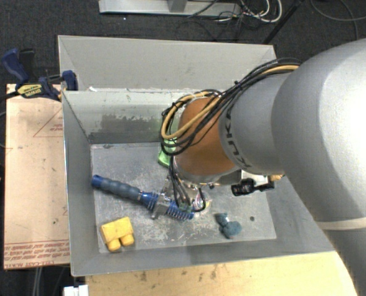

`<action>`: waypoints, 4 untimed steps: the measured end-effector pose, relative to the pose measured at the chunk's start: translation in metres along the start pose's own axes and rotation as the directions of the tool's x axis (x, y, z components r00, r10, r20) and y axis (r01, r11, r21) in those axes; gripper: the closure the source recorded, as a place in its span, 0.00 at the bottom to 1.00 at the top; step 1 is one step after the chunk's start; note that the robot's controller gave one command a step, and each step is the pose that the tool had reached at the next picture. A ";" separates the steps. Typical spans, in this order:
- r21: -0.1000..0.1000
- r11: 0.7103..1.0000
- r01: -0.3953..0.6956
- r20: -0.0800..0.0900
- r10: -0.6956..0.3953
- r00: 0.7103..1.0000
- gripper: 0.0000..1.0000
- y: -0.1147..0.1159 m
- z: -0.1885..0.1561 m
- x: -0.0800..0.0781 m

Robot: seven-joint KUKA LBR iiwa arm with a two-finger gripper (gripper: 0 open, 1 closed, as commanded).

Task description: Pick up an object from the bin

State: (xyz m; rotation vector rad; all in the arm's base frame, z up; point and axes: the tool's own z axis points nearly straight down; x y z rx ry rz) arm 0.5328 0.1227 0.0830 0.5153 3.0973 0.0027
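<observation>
Hanging right over the bristle end of the blue brush point(124, 191), the hand point(184, 201): apart or together, cannot tell.

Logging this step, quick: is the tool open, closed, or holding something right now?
Tool: cannot be told; it is down at the bristle end of the blue brush lying mid-floor in the bin.

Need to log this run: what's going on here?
A robot arm has its pincer down in the grey bin, at the bristle end of a blue brush lying on its floor. Whether it grips the brush is unclear. A yellow block and a small blue-grey lump lie apart from it.
</observation>
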 end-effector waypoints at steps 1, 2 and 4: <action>0.002 1.000 0.001 -0.003 -0.001 1.000 1.00 0.000 -0.006 0.000; 0.001 1.000 0.002 -0.001 -0.002 1.000 1.00 0.000 -0.024 0.000; 0.000 1.000 0.006 0.001 -0.006 1.000 1.00 0.001 -0.099 0.000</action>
